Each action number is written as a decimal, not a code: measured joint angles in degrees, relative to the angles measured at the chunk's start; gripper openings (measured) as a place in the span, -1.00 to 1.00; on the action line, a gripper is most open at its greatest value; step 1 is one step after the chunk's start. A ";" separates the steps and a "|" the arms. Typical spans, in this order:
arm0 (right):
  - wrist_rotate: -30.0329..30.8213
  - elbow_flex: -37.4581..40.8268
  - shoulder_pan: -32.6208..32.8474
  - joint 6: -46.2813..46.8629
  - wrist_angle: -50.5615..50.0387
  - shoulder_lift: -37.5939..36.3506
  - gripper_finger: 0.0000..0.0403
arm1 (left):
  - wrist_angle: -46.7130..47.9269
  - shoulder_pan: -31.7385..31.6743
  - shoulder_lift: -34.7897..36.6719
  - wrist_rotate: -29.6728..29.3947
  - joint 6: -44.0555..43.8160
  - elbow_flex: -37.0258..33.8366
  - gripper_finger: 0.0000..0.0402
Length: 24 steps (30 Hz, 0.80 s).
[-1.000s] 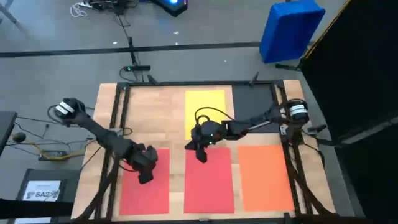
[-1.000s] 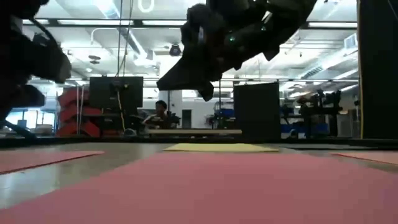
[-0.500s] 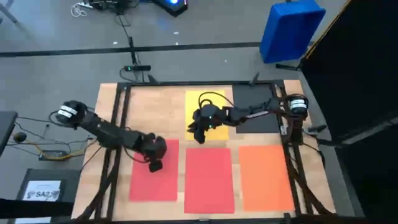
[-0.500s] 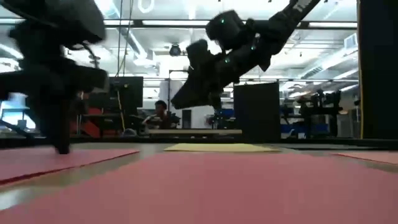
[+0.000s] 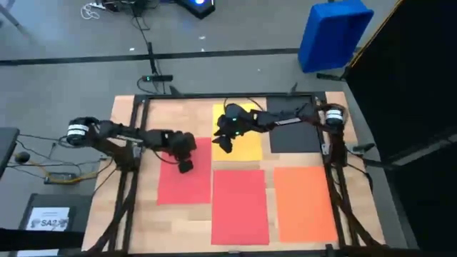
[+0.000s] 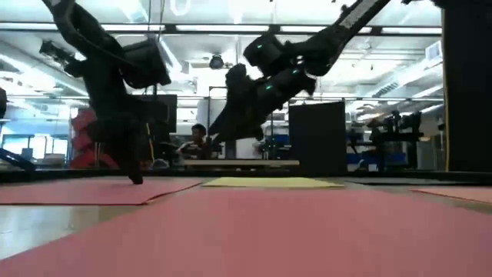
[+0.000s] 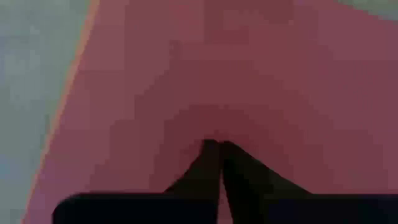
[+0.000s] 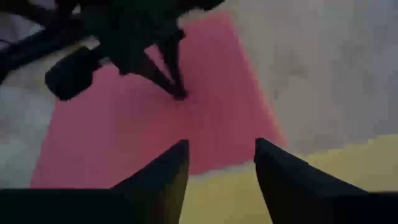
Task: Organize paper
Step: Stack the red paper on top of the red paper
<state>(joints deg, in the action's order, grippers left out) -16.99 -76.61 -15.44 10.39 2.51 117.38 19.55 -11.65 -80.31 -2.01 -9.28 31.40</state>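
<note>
From above, five sheets of paper lay flat on the wooden table (image 5: pixel 178 118): a yellow sheet (image 5: pixel 245 143) and a dark grey sheet (image 5: pixel 293 132) along the far side, a red sheet (image 5: pixel 240 207) and an orange sheet (image 5: pixel 305 202) along the near side, and a second red sheet (image 5: pixel 184 178) left of them, sitting a little askew. The left gripper (image 5: pixel 185 165) rested its tip on that skewed red sheet near its far edge, and the right gripper (image 5: pixel 223 145) hovered over the left edge of the yellow sheet. A card beside the table carried writing that seemed to begin "SA2", though the rest was unreadable. At table height, the left gripper (image 6: pixel 135 175) touched the red sheet (image 6: pixel 84 191) with its tip, while the right gripper (image 6: pixel 217 135) hung clear of the yellow sheet (image 6: pixel 273 182). The left wrist camera showed its fingers (image 7: pixel 208 163) pressed together, pinning rather than gripping the red sheet (image 7: pixel 186 81). The right wrist camera showed its own fingers (image 8: pixel 171 167) parted and holding nothing. The sheets looked light, thin and limp, likely slippery on the wood; pressing down and sliding seemed the safer handling, or pinching at a free edge or corner, since a mid-sheet grab would probably crease them.
</note>
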 joint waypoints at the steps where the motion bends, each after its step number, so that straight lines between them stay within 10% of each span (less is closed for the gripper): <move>1: -0.13 -1.35 -0.50 0.19 -0.96 1.56 -0.22 | -0.01 -0.90 0.00 0.49 0.74 -0.02 -1.00; 24: -7.96 -7.56 -5.03 9.81 3.32 7.11 -0.21 | -1.69 -16.52 2.76 5.67 12.24 3.21 -1.00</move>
<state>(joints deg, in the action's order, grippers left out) -24.95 -84.17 -20.47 20.20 5.82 124.49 17.86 -28.17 -77.55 3.66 2.95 34.61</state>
